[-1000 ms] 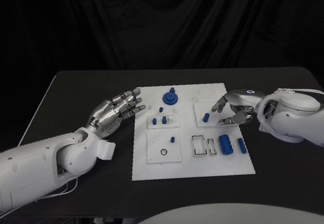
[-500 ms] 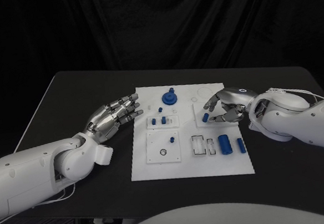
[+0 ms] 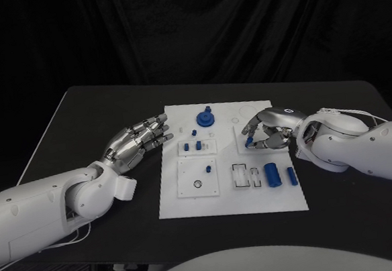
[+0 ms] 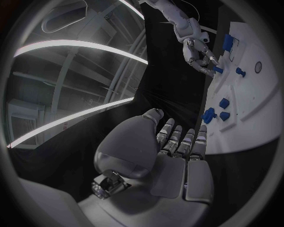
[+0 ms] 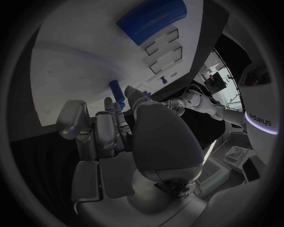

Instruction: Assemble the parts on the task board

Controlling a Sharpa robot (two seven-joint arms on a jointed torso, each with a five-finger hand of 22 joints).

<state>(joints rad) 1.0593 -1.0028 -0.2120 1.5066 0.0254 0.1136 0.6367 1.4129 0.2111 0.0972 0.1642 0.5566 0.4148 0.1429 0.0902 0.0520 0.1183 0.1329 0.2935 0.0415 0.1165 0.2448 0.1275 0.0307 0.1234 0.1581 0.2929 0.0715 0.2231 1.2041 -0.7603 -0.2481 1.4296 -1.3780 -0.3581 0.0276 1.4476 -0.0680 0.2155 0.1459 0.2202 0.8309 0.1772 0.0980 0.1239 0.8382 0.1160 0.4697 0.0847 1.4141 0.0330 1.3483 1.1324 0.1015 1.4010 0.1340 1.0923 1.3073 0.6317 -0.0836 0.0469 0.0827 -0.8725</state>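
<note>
Right hand (image 3: 272,129) covers small blue part (image 3: 250,142) (grip perhaps, unclear).

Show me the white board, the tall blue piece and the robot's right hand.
white board (image 3: 233,208), head view, bare near edge.
tall blue piece (image 3: 206,117), head view, its body.
right hand (image 3: 268,128), head view, middle of hand.

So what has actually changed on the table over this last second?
The right hand has slid leftward across the task board, and its fingers now curl over a small blue part; whether they grip it cannot be told. The left hand stays open beside the board, and the other blue parts lie as before.
</note>
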